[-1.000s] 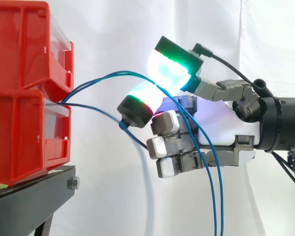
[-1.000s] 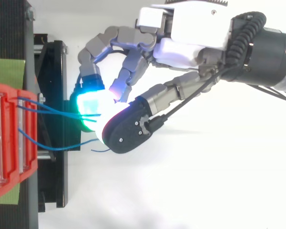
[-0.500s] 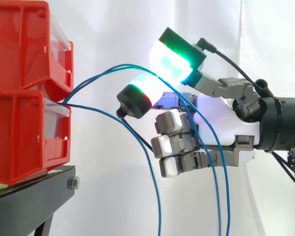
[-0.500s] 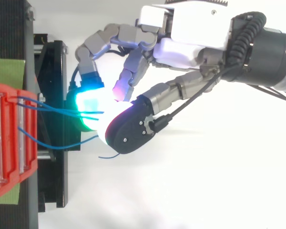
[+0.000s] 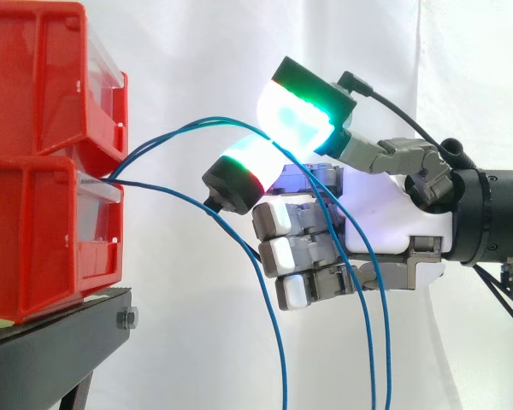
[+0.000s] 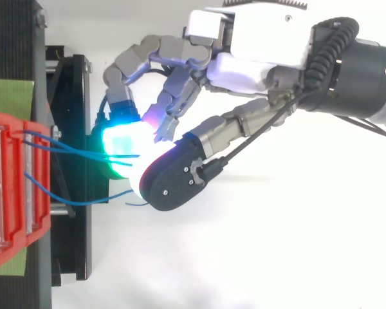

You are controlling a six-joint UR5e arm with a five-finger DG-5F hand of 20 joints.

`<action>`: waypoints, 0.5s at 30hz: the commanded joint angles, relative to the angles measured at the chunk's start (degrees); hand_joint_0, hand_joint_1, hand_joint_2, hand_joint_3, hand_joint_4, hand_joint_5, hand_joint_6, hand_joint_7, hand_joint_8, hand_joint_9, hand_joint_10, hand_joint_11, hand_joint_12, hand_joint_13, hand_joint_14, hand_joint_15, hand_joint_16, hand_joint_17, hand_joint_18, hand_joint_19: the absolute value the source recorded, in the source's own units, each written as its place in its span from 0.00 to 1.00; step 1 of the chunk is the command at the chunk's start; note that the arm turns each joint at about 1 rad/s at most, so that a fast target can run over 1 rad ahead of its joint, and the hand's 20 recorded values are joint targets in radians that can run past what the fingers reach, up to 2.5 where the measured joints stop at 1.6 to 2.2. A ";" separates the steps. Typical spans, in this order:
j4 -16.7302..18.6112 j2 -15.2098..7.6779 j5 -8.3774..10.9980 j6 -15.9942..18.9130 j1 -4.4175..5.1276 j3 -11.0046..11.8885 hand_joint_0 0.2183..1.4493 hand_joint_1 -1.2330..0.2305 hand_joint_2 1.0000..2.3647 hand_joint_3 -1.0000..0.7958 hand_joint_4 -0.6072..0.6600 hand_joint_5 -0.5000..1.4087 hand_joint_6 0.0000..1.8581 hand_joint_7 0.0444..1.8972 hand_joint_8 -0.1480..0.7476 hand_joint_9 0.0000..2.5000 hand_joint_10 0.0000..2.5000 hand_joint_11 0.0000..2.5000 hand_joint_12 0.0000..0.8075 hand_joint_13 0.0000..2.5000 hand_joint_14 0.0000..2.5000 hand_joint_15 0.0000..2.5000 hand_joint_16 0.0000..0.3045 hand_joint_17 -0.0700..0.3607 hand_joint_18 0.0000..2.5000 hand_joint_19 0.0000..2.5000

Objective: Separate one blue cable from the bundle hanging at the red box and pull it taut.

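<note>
The stacked red bins (image 5: pixel 43 162) stand at left. The hand (image 5: pixel 385 222) pinches two blue cables (image 5: pixel 188 129) between its glowing pads, and its lower curled fingers have edged toward the bins. A third cable (image 5: pixel 162 190) hangs free underneath.

Blue cables (image 5: pixel 276 342) run off the bottom edge.

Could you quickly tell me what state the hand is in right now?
The hand is closed, pinching two blue cables between its glowing pads.
</note>
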 commanded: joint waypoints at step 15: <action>0.15 0.00 0.00 0.00 0.22 -0.09 0.31 0.36 0.01 0.41 0.45 0.23 0.44 0.68 0.57 0.51 0.01 0.19 0.39 0.49 0.01 0.20 0.12 0.36 0.41 0.22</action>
